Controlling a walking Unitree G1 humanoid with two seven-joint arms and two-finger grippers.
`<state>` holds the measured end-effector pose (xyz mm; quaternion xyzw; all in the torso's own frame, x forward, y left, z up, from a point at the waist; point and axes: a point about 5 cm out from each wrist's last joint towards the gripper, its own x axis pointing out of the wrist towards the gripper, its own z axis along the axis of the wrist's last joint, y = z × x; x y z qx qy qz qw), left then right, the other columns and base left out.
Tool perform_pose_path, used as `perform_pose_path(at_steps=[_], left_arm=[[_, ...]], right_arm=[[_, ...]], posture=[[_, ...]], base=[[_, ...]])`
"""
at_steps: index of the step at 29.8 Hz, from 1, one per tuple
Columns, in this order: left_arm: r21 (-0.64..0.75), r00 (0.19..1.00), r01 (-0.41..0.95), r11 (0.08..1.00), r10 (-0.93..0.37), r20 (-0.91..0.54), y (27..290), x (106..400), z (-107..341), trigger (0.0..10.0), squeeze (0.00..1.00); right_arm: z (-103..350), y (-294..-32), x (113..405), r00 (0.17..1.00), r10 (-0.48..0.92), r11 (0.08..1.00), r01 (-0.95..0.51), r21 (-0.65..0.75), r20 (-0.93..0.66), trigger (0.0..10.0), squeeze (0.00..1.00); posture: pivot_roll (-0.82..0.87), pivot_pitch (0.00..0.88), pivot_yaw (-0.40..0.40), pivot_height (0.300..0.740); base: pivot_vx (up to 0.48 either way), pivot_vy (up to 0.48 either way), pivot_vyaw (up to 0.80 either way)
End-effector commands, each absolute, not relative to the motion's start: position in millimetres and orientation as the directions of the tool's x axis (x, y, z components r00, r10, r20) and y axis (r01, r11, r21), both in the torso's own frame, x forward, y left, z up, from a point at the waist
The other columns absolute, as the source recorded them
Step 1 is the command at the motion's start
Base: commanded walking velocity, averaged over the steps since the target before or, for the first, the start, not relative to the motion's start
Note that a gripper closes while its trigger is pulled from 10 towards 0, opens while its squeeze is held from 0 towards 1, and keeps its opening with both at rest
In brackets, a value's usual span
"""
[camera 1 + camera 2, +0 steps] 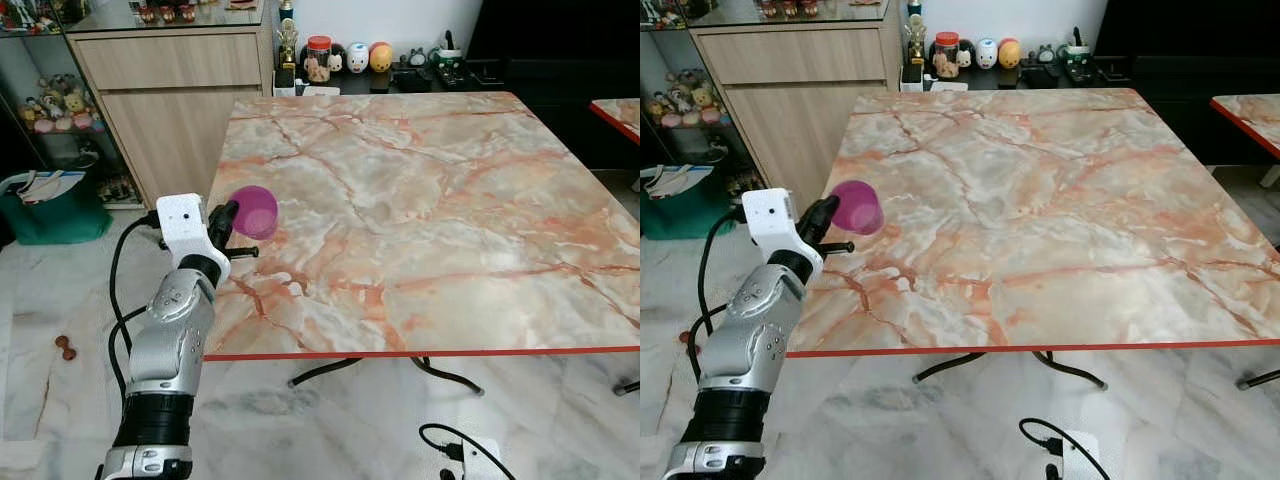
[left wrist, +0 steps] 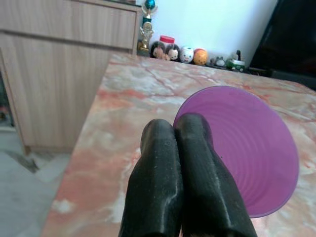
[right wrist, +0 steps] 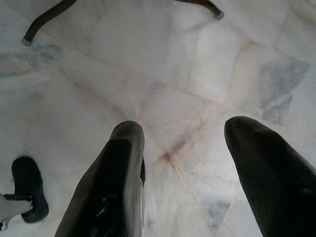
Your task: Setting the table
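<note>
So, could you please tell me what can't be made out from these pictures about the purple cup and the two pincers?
- Purple cup: in the left wrist view, the left pincer's black fingers cover the rim where they grip it.
- Whether the cup touches the marble table: in the left eye view it is tilted at the table's left edge; contact unclear.
- Right pincer: open over the floor; its arm is cut off by the eye views' lower edge.
- Figurines behind the table: too small to identify.

The cup (image 1: 255, 211) is purple plastic, a little see-through, with fine rings inside. It is tilted, and its open mouth faces up. The hand's two fingers (image 2: 197, 173) are pressed together on the cup's rim. The cup is just ahead of the hand, over the left edge of the bench (image 1: 450, 220).
</note>
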<state>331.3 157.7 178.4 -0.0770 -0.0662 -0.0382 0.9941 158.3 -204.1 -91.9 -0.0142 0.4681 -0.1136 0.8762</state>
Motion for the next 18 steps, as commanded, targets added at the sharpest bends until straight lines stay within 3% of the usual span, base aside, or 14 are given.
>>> perform_pose_path(at_steps=[1,18], left_arm=[[-0.103,0.981,0.088,0.991,-0.068,0.182,156.1,328.0,184.9,10.0,0.0],[-0.04,0.971,0.12,0.992,-0.109,0.213,149.3,328.6,184.3,10.0,0.0]], right_arm=[[-91.7,-205.6,158.4,0.53,-0.227,0.97,0.195,-0.143,-0.817,10.0,0.0],[-90.6,-203.3,160.4,0.549,-0.233,0.967,0.217,-0.132,-0.803,10.0,0.0]], posture=[[0.05,0.0,-0.019,0.74],[0.04,0.0,-0.012,0.74]], base=[[0.0,0.0,0.0],[0.0,-0.015,0.0]])
